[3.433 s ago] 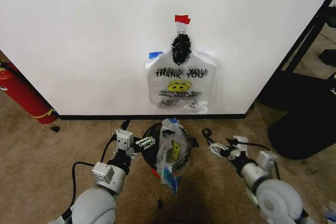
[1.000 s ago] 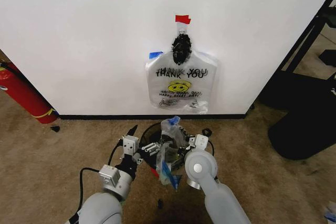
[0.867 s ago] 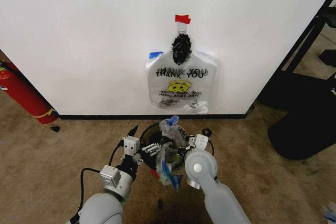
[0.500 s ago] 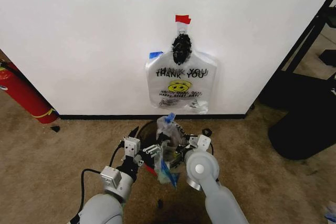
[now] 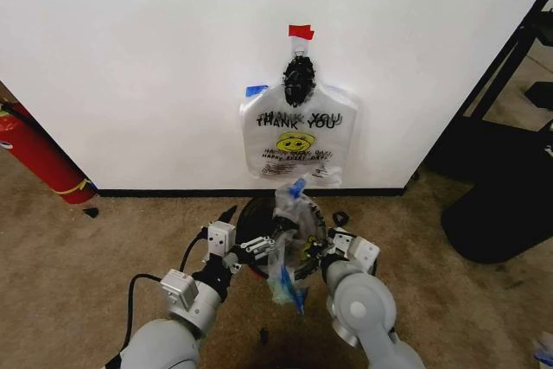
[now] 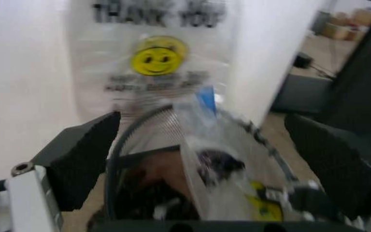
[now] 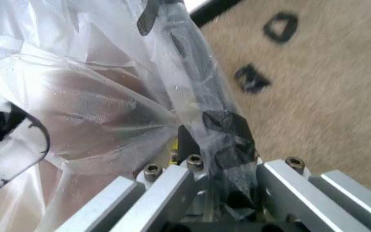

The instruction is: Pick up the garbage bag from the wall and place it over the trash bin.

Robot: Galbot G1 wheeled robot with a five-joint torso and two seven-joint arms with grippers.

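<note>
Here, low in the centre of the head view, we see both arms meeting over the bin.

Garbage bag: the garbage bag [image 5: 292, 239] we are handling is a crumpled see-through bag with blue print, bunched above the trash bin and hanging down its front, just below the middle of the head frame.

Trash bin: the trash bin [image 5: 256, 213] is black wire mesh with some red showing low down, standing on the carpet close to the wall's dark baseboard; the bag covers much of its right side.

Right gripper: the right gripper [image 5: 313, 256] sits at the right of the bin, lower centre of the frame, and its wrist view shows the metal fingers [image 7: 172, 186] closed with a fold of the bag plastic pinched between them.

Left gripper: the left gripper [image 5: 251, 246] is at the left of the bin; in its wrist view its two dark fingers [image 6: 85, 154] are spread wide at the frame's sides, with the bin's rim and the bag between them.

Wall bag: a second bag [image 5: 298, 140] with "THANK YOU" lettering and a yellow smiley hangs flat on the white wall, above the bin, under a piece of red tape [image 5: 300, 31].

Fire extinguisher: a red fire extinguisher [image 5: 39, 157] leans at the far left edge of the head view.
</note>
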